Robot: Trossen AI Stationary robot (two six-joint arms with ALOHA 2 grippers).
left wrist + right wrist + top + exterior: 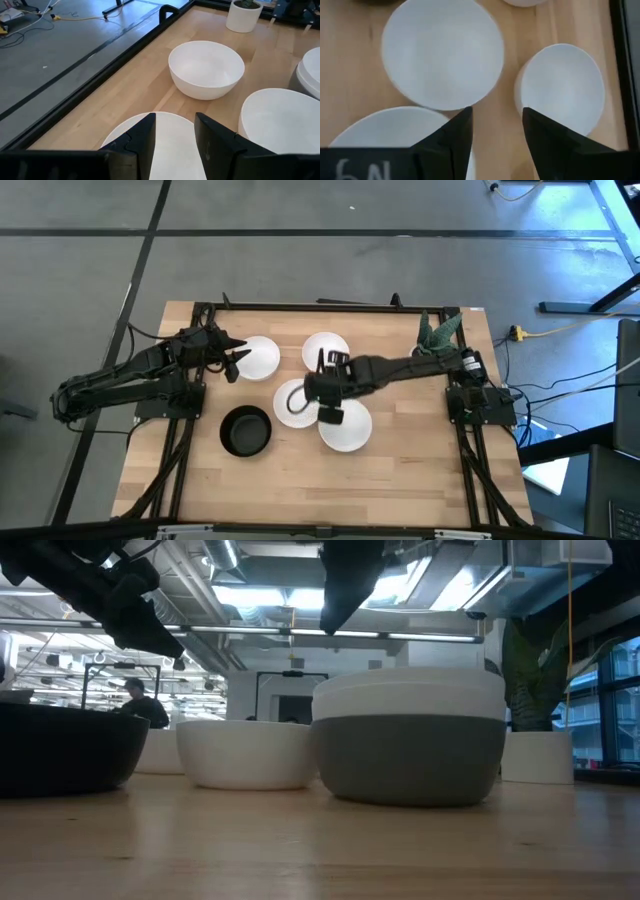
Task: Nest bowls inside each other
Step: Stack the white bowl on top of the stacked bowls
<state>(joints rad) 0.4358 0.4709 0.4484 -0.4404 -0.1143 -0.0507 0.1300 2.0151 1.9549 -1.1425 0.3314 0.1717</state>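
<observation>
The right gripper (322,385) hangs above the middle of the bench (400,470), fingers parted and holding nothing. It sits over the cluster of white bowls, apparently placed to come down on a rim. Its wrist view looks straight down past the fingers at the middle white bowl (442,52) and the rear white bowl (562,85), with the wood of the bench showing between them.

The left gripper (232,360) hovers at the left white bowl (256,357), fingers also spread and empty; in its wrist view that bowl's rim lies right under the fingertips (145,135), so a grasp here looks near but not made.

Some nesting is already done, I judge: from the low view a dark grey bowl (410,760) carries white bowls stacked inside it (two white rims show above the grey). From above this stack (345,426) reads as one white bowl near the bench's front. The black bowl (245,430) stands apart, front left, still single.

A small white pot with a spiky green plant (437,335) stands at the far right corner, clear of the work. The bowls stand close together, so a descending finger could knock a neighbour.
</observation>
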